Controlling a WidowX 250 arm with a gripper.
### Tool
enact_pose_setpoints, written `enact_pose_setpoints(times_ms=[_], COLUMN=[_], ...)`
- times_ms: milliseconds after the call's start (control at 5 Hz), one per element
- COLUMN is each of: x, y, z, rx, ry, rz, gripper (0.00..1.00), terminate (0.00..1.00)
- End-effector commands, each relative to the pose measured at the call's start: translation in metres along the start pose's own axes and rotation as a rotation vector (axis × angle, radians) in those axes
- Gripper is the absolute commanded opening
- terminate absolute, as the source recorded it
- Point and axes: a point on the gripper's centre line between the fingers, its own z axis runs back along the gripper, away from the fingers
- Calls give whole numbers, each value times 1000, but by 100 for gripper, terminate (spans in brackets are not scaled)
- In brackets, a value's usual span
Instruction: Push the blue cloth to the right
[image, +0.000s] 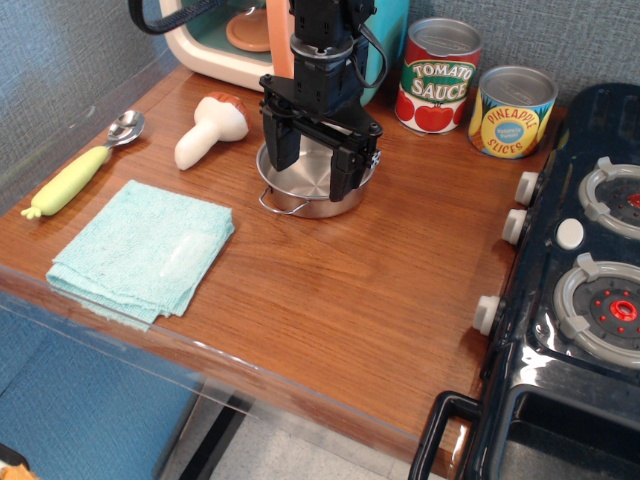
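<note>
Black two-fingered tool (314, 168), black cable (150, 22)

**Two labelled cans at the back**

On the red can (439, 77), white letters spell out "TOMATO SAUCE" above a picture of tomatoes. Just beside it, the yellow can (511, 113) carries "PINEAPPLE SLICES" on a yellow patch. Nothing else here bears readable words.

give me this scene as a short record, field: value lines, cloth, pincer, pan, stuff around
cloth: blue cloth, folded, flat at the front left of the wooden table
pincer: pincer open, above the steel pan, apart from the cloth
left side: spoon with yellow handle, toy mushroom
back: tomato sauce can, pineapple slices can
right: toy stove
task state: cloth not yet pushed
</note>
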Motion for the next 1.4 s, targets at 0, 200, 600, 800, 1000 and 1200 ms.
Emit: enact_pose_setpoints(times_ms=[0,200,600,800,1000,1200], x=[0,-8,-31,-58,-86,-104], y=[0,9,28,53,78,99], z=[0,10,28,12,-14,-39], rx=[0,6,77,108,114,35], ry=[0,-14,-32,48,96,103], rz=[0,33,53,90,104,137], gripper=[100,100,100,100,100,100], terminate=[0,0,0,0,0,0])
